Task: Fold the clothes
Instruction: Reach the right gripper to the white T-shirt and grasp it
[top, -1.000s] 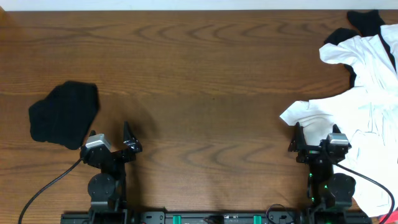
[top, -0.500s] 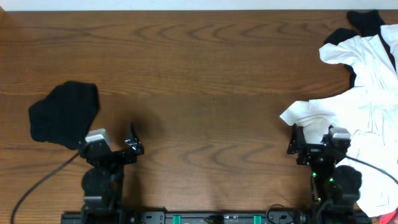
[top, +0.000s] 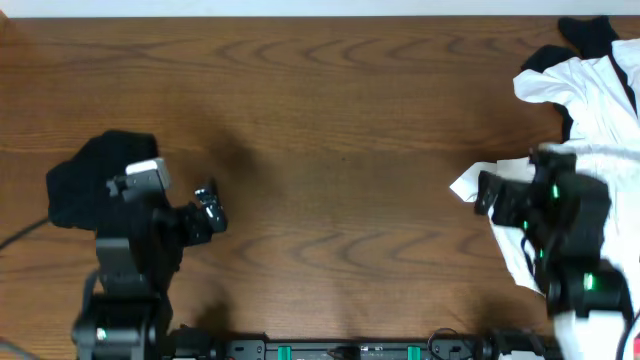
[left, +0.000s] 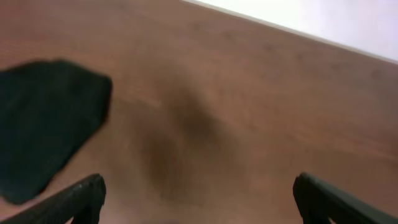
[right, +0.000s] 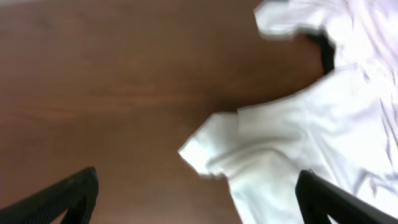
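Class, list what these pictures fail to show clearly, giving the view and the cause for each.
White clothes: overhead, cut off by the right edge; the right arm covers the lower part.
Black garment: overhead, partly hidden by the left arm; left wrist view, cut off by the left edge.
Black fabric at the far right corner: overhead, partly covered by the white clothes.
Both wrist views: blur hides fabric detail.

table (top: 340, 120): brown, wood-grain | left garment (top: 75, 185): plain black | T-shirt (top: 605, 110): white | corner cloth (top: 590, 32): black
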